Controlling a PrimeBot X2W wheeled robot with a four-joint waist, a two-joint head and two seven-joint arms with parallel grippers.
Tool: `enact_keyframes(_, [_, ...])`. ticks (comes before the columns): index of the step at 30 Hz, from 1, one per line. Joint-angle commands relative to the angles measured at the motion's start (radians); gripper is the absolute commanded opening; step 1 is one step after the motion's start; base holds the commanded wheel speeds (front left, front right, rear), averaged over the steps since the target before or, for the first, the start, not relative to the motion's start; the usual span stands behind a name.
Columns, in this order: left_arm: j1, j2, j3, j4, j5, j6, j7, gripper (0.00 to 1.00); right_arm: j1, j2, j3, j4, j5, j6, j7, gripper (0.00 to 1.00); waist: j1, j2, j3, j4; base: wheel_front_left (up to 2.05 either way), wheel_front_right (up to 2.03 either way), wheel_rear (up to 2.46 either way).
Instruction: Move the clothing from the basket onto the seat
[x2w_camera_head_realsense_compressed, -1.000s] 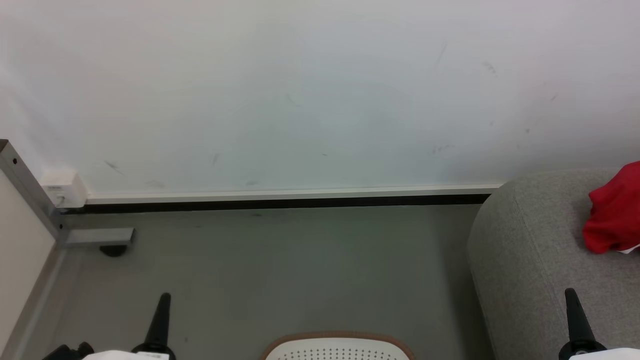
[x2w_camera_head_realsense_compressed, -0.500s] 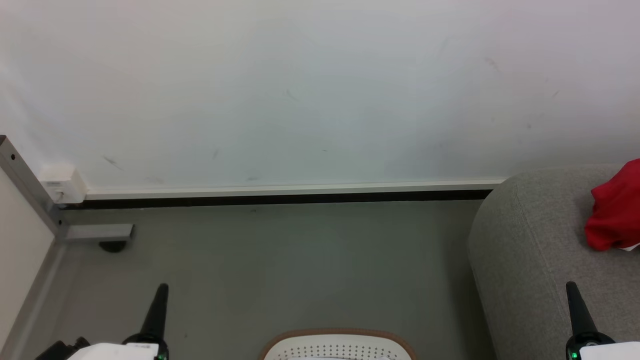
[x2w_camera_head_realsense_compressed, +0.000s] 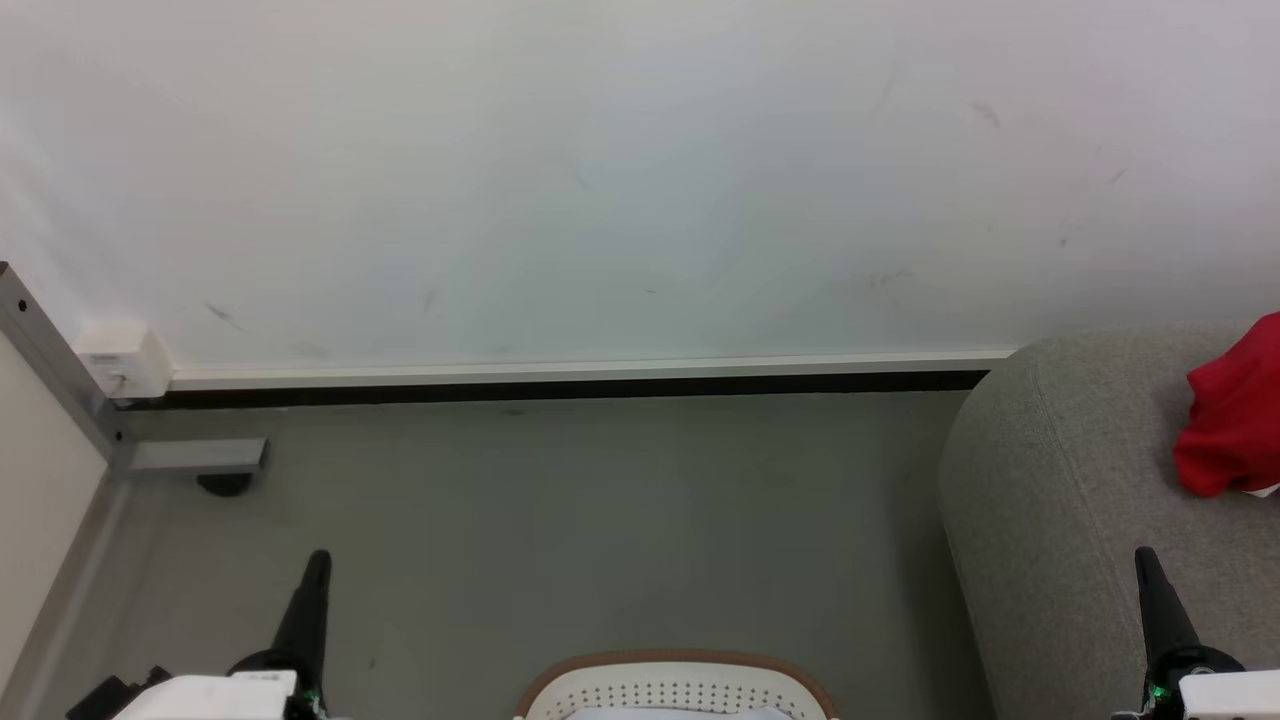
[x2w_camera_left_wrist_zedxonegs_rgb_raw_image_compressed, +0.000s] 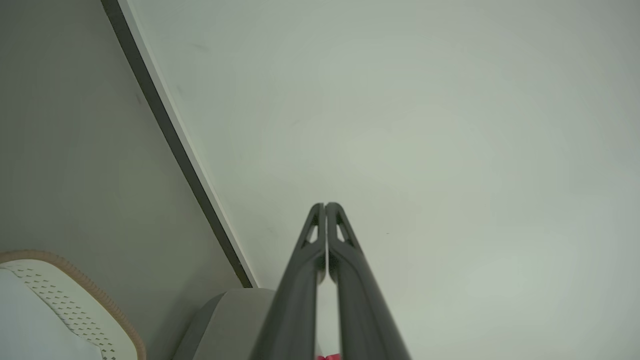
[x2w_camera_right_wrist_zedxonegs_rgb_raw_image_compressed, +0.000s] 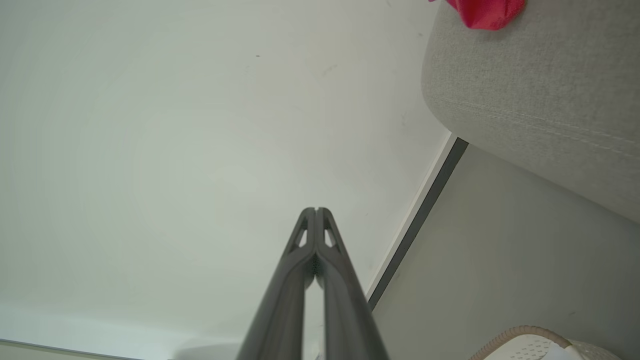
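Floor (x2w_camera_head_realsense_compressed: 600, 520): basket (x2w_camera_head_realsense_compressed: 675, 690) w/ sth pale (unclear); clothing (x2w_camera_head_realsense_compressed: 1232, 420) on seat (x2w_camera_head_realsense_compressed: 1060, 480).

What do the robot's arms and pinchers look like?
The left gripper and right gripper each have two long, dark grey fingers tapering to a point, with triangular cut-outs near the tips. Behind them sit white wrist casings with tiny green lights.

1. The head camera has tipped slightly: the skirting (x2w_camera_head_realsense_compressed: 580, 372), the seat (x2w_camera_head_realsense_compressed: 1060, 480) and the basket (x2w_camera_head_realsense_compressed: 676, 657) all sit a little higher in its view.
2. More of the basket's perforated wall shows at the bottom edge.
3. The left gripper (x2w_camera_head_realsense_compressed: 318, 557) and right gripper (x2w_camera_head_realsense_compressed: 1144, 553) rise further than the rest, baring more of their pale wrists.
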Motion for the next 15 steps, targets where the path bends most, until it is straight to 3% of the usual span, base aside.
enact_keyframes(1, [-0.021,0.0,0.006,-0.005,-0.019,-0.004,0.007,0.0,-0.024,-0.007,-0.003,-0.002,0.023,-0.002,0.007,0.0,-0.0001,-0.0001,0.001,0.0,0.0,0.0,0.0])
enact_keyframes(15, [-0.039,-0.005,0.026,-0.006,-0.117,-0.005,0.034,0.0,-0.042,-0.01,-0.005,0.001,0.135,-0.002,0.031,0.0,-0.0001,-0.0001,0.014,0.001,0.0,0.0,0.0])
